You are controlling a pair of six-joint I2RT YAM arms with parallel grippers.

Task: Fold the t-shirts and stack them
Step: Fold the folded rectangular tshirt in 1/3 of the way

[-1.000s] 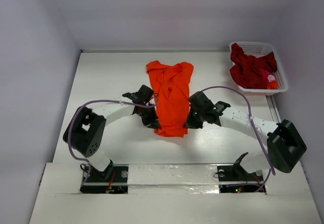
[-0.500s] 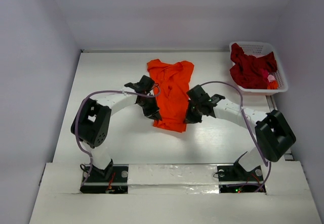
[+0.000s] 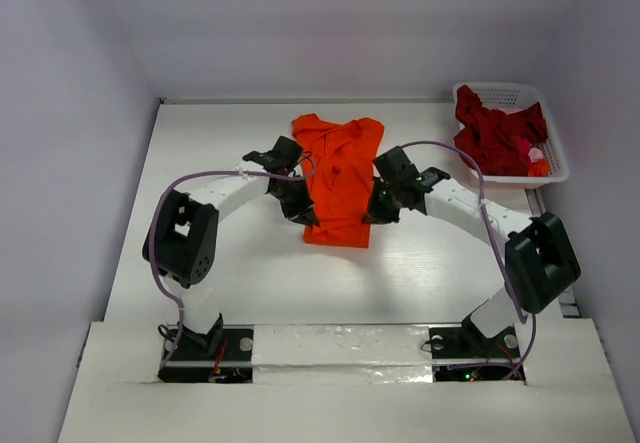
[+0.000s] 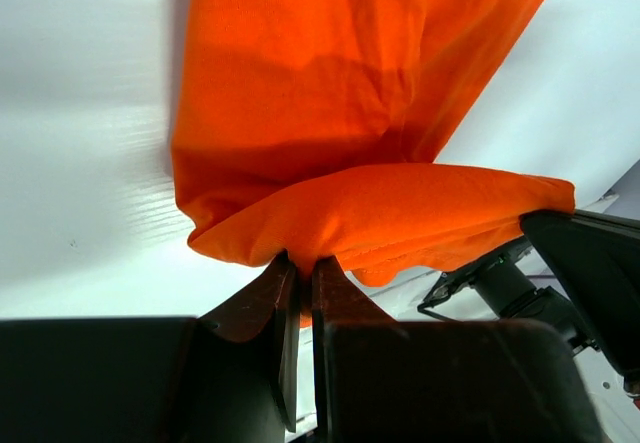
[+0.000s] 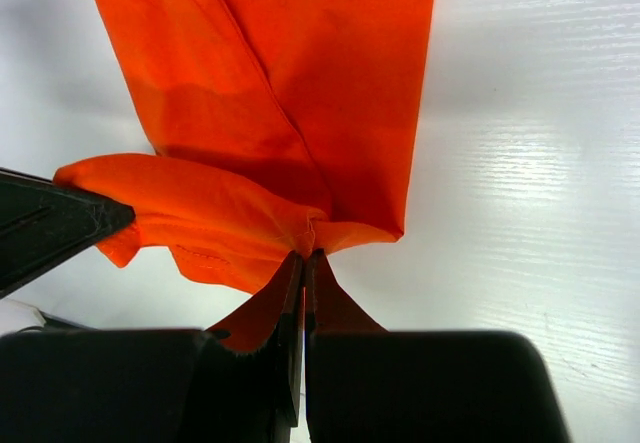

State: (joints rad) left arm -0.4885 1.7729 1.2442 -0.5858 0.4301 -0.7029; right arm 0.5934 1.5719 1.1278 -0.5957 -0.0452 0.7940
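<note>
The bright orange t-shirt point(image 3: 338, 178) lies in a long strip down the middle of the table, its near end lifted and doubled over. My left gripper point(image 3: 307, 218) is shut on the left corner of that near hem point(image 4: 300, 248). My right gripper point(image 3: 372, 215) is shut on the right corner point(image 5: 308, 238). Both hold the hem a little above the cloth lying beneath it. The dark crimson t-shirt point(image 3: 492, 131) lies crumpled in the white basket point(image 3: 552, 168) at the back right.
The white latticed basket stands at the table's back right corner and also holds small pink and orange bits of cloth point(image 3: 535, 160). White walls close in the table at the back and sides. Purple cables loop over both arms.
Both grippers have carried the near hem of the orange t-shirt away from the bases toward the far end, folding it over itself. The shirt's visible length has shortened.
</note>
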